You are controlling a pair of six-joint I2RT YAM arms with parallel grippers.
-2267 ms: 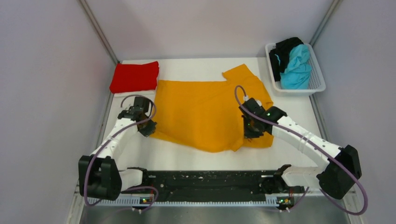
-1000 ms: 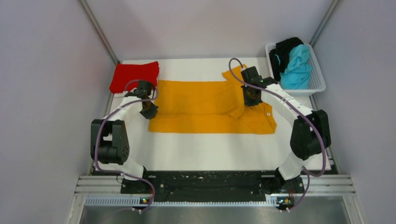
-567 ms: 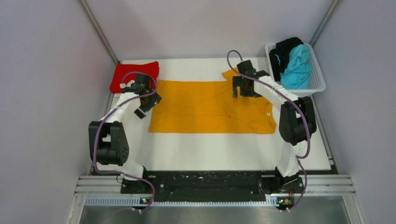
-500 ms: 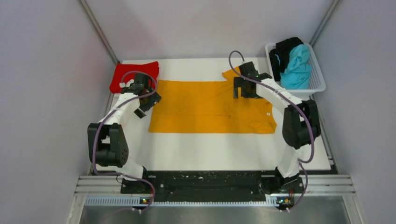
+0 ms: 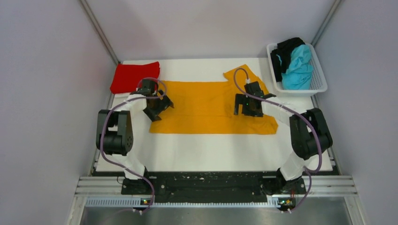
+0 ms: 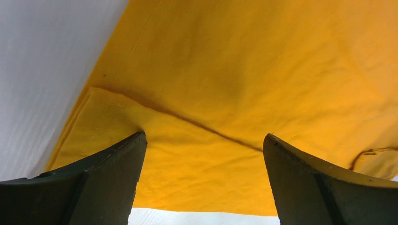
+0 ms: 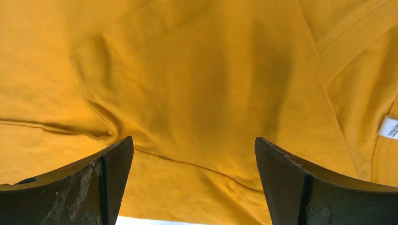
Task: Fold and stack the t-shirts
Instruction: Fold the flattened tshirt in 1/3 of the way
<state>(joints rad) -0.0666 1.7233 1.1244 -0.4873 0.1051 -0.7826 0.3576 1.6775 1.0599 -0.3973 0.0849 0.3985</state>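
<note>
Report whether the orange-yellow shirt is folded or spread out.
Folded over once: the orange-yellow shirt forms a band, an overlaid layer's edge crosses it, and one sleeve sticks out.

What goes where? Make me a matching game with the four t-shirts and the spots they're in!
Things:
1. orange-yellow t-shirt
2. red t-shirt
3. turquoise t-shirt
4. black t-shirt

Places:
a. bunched in the basket, near right part
b. folded, at the far left corner of the table
c. in the basket, far left part
d. laid flat across the middle of the table

Pairs: 1-d, 2-b, 3-a, 4-c
</note>
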